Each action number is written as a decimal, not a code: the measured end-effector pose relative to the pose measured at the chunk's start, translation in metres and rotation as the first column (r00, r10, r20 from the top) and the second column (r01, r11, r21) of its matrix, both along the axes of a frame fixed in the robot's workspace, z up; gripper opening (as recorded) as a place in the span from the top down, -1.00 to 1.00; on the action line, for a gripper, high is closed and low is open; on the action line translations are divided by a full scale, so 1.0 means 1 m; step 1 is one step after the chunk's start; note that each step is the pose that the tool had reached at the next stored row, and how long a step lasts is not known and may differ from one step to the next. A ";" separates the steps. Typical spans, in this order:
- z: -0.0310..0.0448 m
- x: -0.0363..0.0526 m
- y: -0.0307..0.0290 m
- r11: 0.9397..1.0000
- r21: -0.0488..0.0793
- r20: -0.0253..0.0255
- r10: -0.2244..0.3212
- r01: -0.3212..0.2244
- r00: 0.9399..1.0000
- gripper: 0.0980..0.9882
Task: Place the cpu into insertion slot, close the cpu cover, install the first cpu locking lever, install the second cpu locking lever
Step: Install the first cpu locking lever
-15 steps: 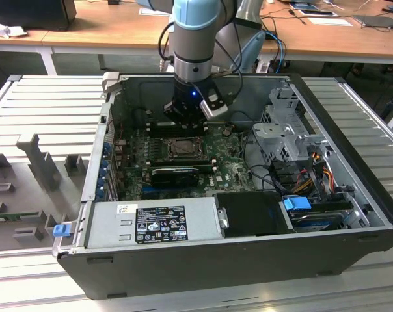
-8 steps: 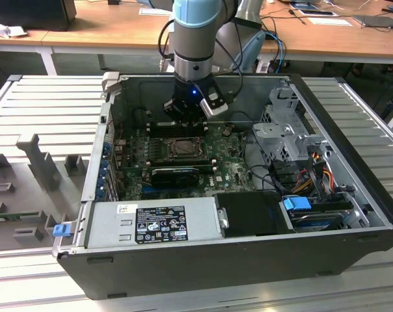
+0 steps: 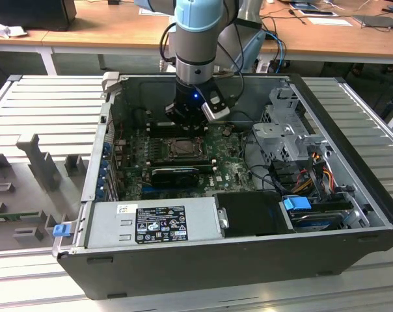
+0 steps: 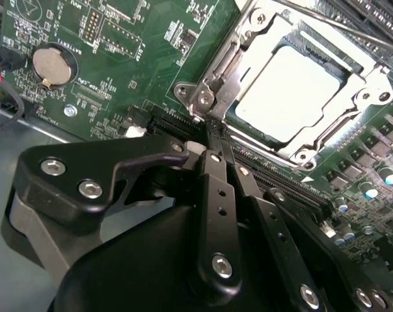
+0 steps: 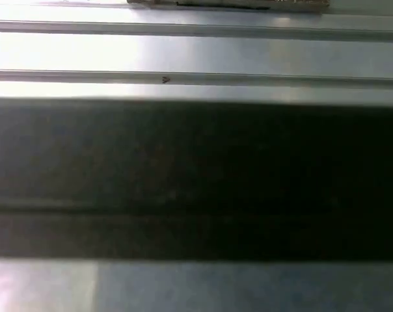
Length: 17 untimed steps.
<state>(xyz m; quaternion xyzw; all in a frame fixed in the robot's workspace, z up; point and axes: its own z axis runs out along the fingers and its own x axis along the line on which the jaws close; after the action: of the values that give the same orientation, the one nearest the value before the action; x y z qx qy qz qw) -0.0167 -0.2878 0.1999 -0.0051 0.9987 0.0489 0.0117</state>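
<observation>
In the exterior view, going from the exterior view's left, grey ribbed trays lie on the tabletop [image 3: 47, 97] beside the open computer case [image 3: 183, 260]. The gripper [image 3: 187, 117] hangs over the motherboard [image 3: 183, 162], just above the insertion slot [image 3: 182, 148].

In the second wrist view a coin battery [image 4: 53, 65] sits on the green board; further right, the fingers [image 4: 213, 172] are pressed together, holding nothing, their tips at the slot's hinge corner. The cpu [image 4: 284, 91] already lies seated in the slot, with the cpu cover [image 4: 248, 49] down around it.

I judge the cpu light, stiff and fragile; the thin cover and wire levers are best handled by their edges.
</observation>
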 end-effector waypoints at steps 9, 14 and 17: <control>0.0164 0.0005 -0.0004 1.000 0.006 0.001 0.000 0.000 1.000 0.98; 0.0205 0.0005 -0.0039 1.000 0.006 0.001 0.000 0.000 1.000 0.98; 0.0205 0.0005 -0.0067 1.000 0.006 0.001 0.000 0.000 1.000 0.98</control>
<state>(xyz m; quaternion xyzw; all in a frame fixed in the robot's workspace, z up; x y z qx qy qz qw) -0.0162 -0.2945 0.2204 -0.0050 0.9986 0.0518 0.0122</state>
